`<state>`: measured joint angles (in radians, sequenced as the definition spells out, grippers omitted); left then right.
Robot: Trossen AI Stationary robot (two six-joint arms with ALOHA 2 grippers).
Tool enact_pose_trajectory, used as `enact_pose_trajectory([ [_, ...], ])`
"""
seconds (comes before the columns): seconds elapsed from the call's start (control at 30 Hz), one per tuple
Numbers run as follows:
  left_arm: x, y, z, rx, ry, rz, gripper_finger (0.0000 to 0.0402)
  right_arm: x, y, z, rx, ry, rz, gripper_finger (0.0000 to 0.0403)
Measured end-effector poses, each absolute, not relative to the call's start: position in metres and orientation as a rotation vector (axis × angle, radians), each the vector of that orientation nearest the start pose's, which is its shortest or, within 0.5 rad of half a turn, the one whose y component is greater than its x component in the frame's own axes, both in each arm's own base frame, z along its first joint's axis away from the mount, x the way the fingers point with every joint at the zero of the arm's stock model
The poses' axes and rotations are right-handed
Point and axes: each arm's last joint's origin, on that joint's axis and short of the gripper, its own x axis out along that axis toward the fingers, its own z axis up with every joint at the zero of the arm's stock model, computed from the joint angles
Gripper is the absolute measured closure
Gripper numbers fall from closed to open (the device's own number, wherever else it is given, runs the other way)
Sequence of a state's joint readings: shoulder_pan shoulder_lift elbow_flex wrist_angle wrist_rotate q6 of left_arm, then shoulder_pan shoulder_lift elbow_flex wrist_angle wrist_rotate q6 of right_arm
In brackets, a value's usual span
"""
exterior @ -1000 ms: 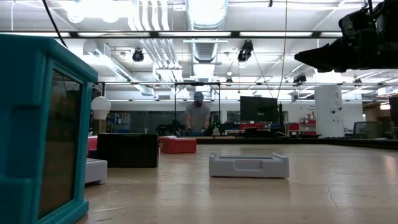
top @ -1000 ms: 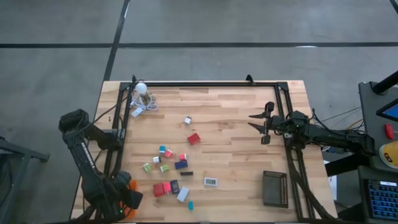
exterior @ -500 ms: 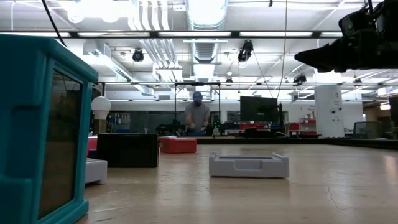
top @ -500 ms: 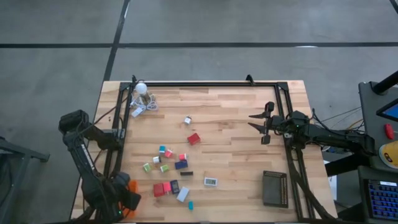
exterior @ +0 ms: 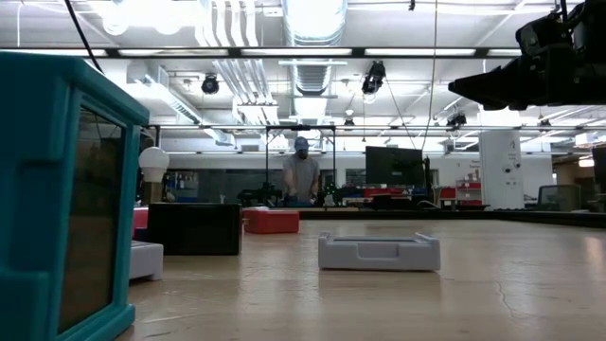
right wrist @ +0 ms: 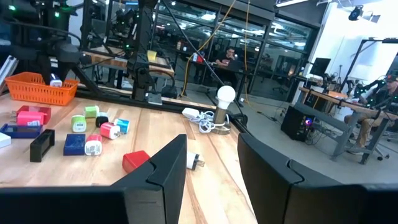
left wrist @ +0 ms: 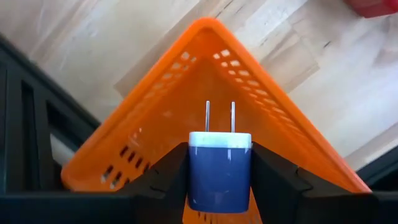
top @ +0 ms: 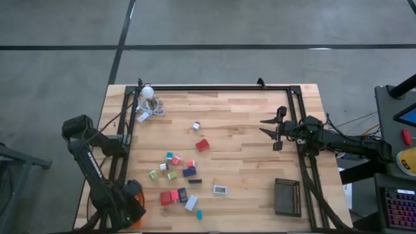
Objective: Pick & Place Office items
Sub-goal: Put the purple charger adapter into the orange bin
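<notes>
Counter (top: 247,130): wooden top in a black frame, seen from above; left arm at about 8 o'clock, right arm at 3 o'clock.
Orange tray (left wrist: 205,74): at the counter's 7 o'clock corner, directly under the left gripper; its mesh corner fills the left wrist view.
Black tray (top: 286,196): at about 5 o'clock, well apart from the loose pieces.
Left gripper (left wrist: 219,177): hangs over the orange tray, fingers (left wrist: 163,180) partly closed, pinching a blue plug-in charger (left wrist: 219,168) by its sides, prongs pointing away from the wrist.
Right gripper (top: 275,130): waits at 3 o'clock above bare wood, fingers (right wrist: 166,165) moderately apart with nothing between them.
Office items (top: 179,175): most lie scattered around 6 to 7 o'clock of centre; a red block (top: 203,145) and a small white piece (top: 195,125) sit nearer the middle.
Step in hand: judged to be the drop of the charger into the orange tray.
Doing it well: centre the charger over the tray floor instead of its rim, lower it before releasing so it cannot bounce out, then open cleanly and lift straight up.
</notes>
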<state>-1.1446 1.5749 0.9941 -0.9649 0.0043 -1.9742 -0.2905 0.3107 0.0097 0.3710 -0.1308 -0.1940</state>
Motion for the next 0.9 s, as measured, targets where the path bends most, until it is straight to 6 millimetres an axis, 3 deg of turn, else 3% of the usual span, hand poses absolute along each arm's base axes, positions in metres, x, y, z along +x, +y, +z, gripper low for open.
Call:
enact_pose_trajectory([
  [0.33, 0.109, -0.237, 0.17, -0.663, 1.444, 0.513, 0.0252, 0.113, -0.03, 0.176, -0.208, -0.052, -0.165, 0.0264],
  [0.9, 0.108, -0.233, 0.163, -0.57, 1.421, 0.446, 0.0252, 0.113, -0.03, 0.176, -0.208, -0.052, -0.166, 0.0264],
])
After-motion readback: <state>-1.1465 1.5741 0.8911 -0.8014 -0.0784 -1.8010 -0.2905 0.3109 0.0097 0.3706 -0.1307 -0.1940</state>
